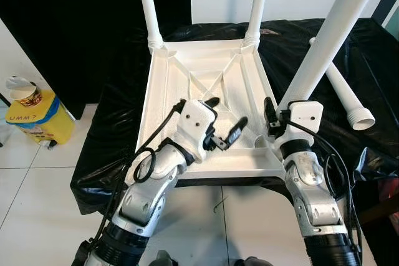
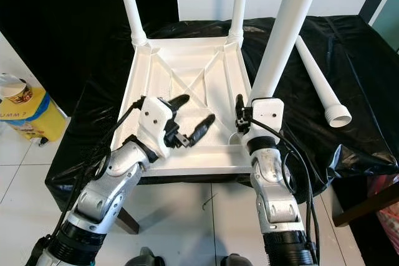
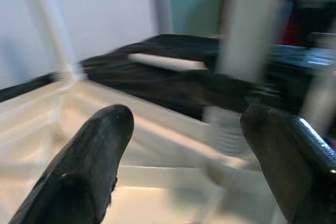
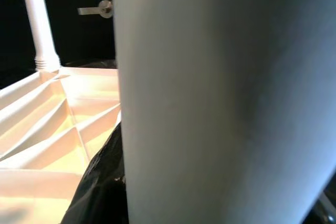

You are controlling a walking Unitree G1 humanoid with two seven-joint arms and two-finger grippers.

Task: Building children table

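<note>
A white children's table top (image 1: 163, 101) lies upside down on a black-covered surface. Two white legs (image 1: 148, 4) (image 1: 257, 1) stand in its far corners. A third white leg (image 1: 330, 29) rises at a slant from the near right corner, and my right gripper (image 1: 278, 111) is shut on its lower end. In the right wrist view this leg (image 4: 220, 98) is very close. My left gripper (image 1: 224, 116) hovers open over the near middle of the ribbed underside, holding nothing; its black fingers (image 3: 89, 166) are spread wide. A fourth leg (image 1: 346, 95) lies loose on the cloth to the right.
The black cloth (image 1: 112, 147) hangs over the table's edges. A yellow container (image 1: 37, 119) with a cup on top stands on the tiled floor to the left. A dark wall and a white wall are behind.
</note>
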